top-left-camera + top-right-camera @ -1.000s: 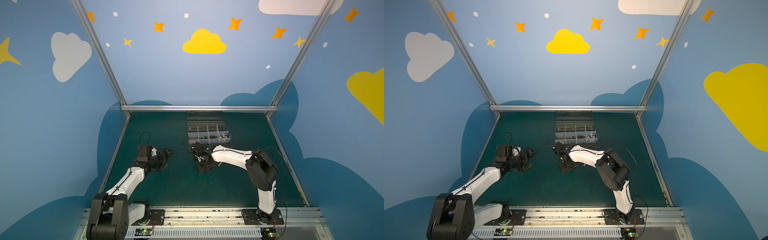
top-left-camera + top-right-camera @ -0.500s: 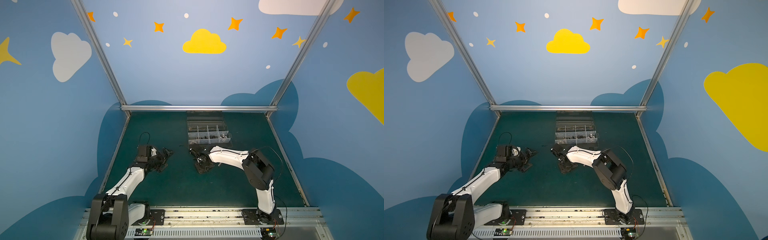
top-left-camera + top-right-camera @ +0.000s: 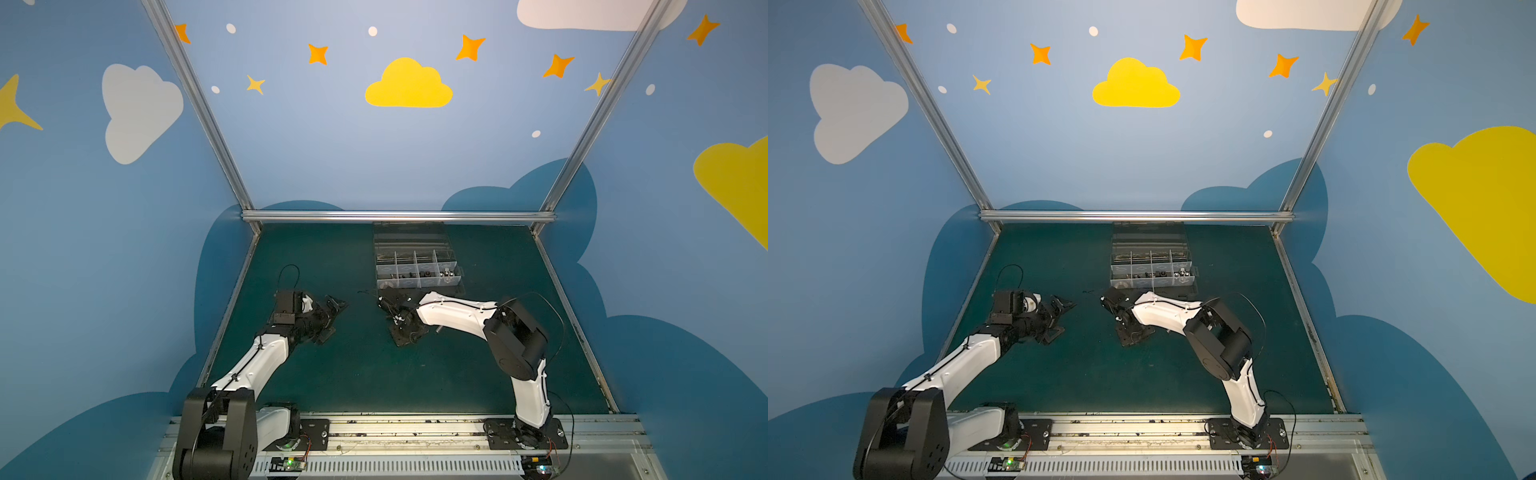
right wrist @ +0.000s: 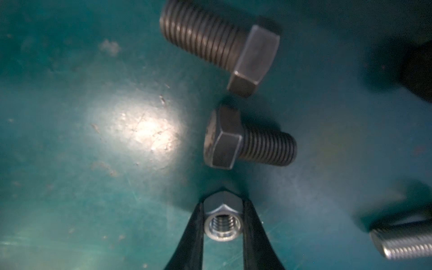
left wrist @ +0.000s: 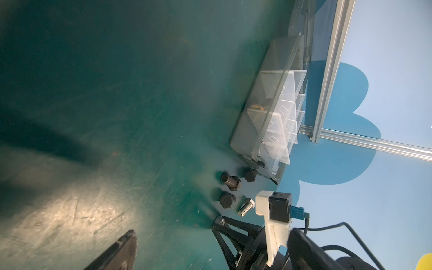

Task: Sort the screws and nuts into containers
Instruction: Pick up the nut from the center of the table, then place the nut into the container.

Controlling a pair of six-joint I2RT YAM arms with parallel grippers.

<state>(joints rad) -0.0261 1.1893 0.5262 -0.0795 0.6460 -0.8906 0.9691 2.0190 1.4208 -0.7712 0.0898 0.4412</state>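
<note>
Small shiny silver hex nut [image 4: 222,222], apparently still down on the green table [image 4: 93,163], hole facing the wrist camera. Right gripper [image 4: 223,207] is closed on it, black fingers [image 4: 194,233] pressing two opposite flats. Light, rigid, slick metal. Flats are the right hold; corners would likely slip. Short black hex bolt [image 4: 247,140] just beside, silver bolt [image 4: 402,240] near. In a top view, grey compartment box [image 3: 417,283] at 12 o'clock of that gripper. Left gripper [image 3: 332,318] at 9 o'clock, spread open, empty.
</note>
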